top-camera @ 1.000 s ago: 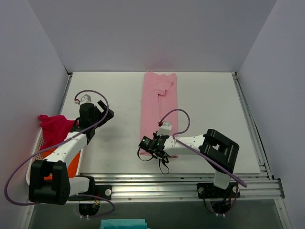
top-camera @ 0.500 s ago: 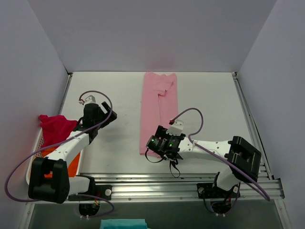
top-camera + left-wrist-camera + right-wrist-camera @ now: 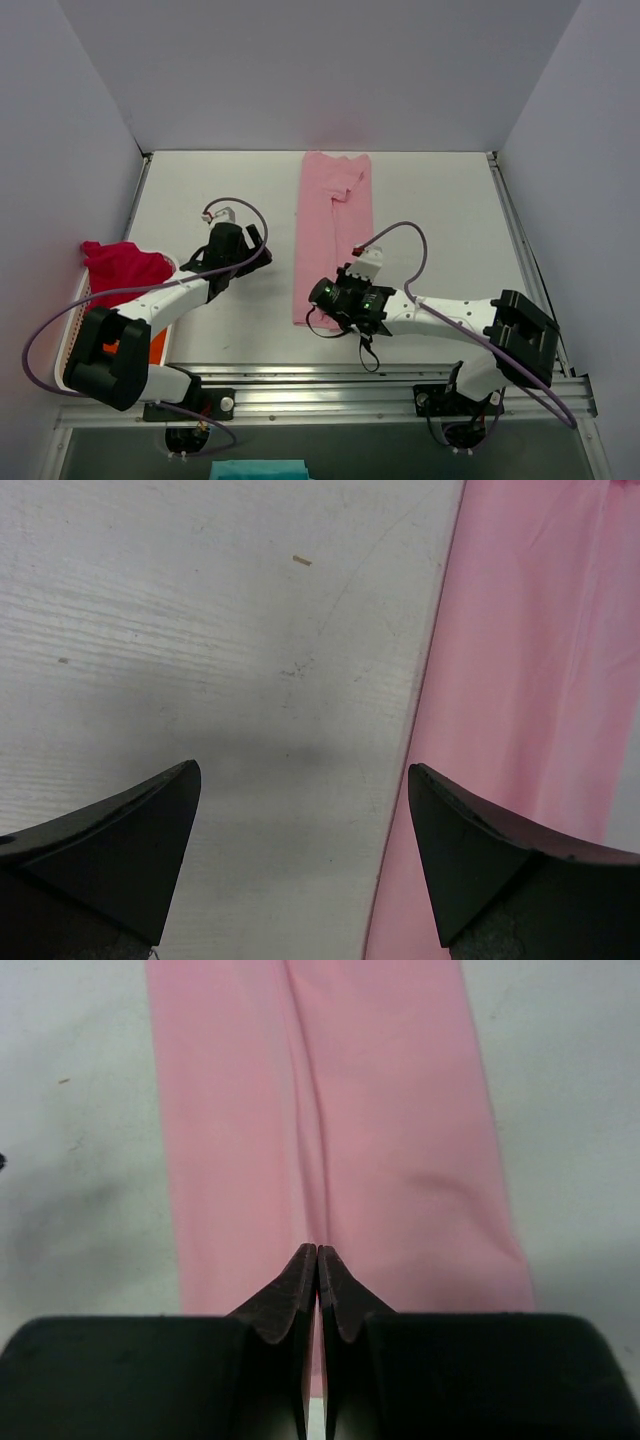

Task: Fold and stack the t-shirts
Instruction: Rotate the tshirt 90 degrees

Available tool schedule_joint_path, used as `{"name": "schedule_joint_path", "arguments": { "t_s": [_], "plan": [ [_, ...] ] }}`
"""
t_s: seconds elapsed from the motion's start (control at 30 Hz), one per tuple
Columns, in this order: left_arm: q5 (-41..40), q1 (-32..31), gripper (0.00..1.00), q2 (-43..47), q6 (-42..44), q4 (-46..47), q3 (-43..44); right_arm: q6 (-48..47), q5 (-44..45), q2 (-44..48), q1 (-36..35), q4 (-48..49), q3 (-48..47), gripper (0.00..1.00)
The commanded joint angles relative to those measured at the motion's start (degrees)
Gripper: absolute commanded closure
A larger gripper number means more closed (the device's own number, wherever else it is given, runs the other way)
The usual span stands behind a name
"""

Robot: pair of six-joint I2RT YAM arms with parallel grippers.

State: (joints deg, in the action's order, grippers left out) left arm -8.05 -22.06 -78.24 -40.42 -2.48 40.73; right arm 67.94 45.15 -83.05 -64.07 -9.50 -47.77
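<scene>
Top view: pink t-shirt [image 3: 335, 220] is laid flat as a long narrow strip at table [image 3: 440, 220] centre, running from the far edge towards the near edge. A folded-over flap is seen at its far end. Right gripper [image 3: 328, 298] is positioned over the near end of the strip. Left gripper [image 3: 256, 246] is placed left of the strip, just beside its left edge, over bare table. Magenta t-shirt [image 3: 118, 265] is bunched on the far rim of a white perforated basket [image 3: 80, 305] at the left table edge. Orange t-shirt [image 3: 152, 345] is seen inside that basket, partly hidden by the left arm.

Left wrist: left gripper [image 3: 303, 770] is spread wide, nothing held. Matte white table [image 3: 200, 630], lightly scuffed, is seen between the dark wedge-shaped fingers. Pink t-shirt [image 3: 520, 680] is seen at right, smooth soft cloth; its straight edge passes just inside the right-hand finger.

Right wrist: right gripper [image 3: 317, 1252] is closed, dark pointed fingers pressed together. The tips sit over the pink t-shirt [image 3: 330, 1110], on a lengthwise crease. Whether cloth is pinched cannot be told. Grey-white table [image 3: 70, 1110] is seen on both sides of the strip.
</scene>
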Motion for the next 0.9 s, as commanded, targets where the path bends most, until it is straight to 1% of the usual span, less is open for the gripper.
{"name": "schedule_joint_path", "arguments": {
  "t_s": [0.0, 0.17, 0.27, 0.37, 0.53, 0.67, 0.87],
  "plan": [
    [-2.93, -1.05, 0.06, -0.34, -1.15, 0.99, 3.21, -5.62, 0.03, -5.35, 0.35, 5.37, -5.83, 1.0],
    [-4.16, -1.49, 0.06, 0.19, -0.88, 0.28, 3.57, -7.73, -2.34, -13.97, 0.62, 8.7, -10.06, 1.0],
    [-4.43, -1.49, 0.06, -0.07, -0.71, 0.37, 3.39, -8.53, -4.45, -17.48, 1.32, 11.34, -11.2, 1.0],
    [-4.6, -1.49, 0.06, -0.77, -0.53, 0.46, 3.3, -8.09, -5.42, -19.08, 1.58, 10.73, -11.82, 1.0],
    [-4.69, -1.49, 0.06, -1.13, -0.36, 0.72, 3.3, -6.77, -5.33, -16.72, 2.11, 9.94, -8.14, 1.0],
    [-4.69, -1.49, 0.06, -1.48, -0.36, 1.07, 3.3, -4.14, -4.89, -11.53, 2.46, 7.84, -1.91, 1.0],
    [-3.99, -1.49, 0.06, -2.27, -0.44, 1.51, 3.39, -0.88, -4.45, -4.85, 2.37, 6.51, 4.61, 1.0]
  ]
}}
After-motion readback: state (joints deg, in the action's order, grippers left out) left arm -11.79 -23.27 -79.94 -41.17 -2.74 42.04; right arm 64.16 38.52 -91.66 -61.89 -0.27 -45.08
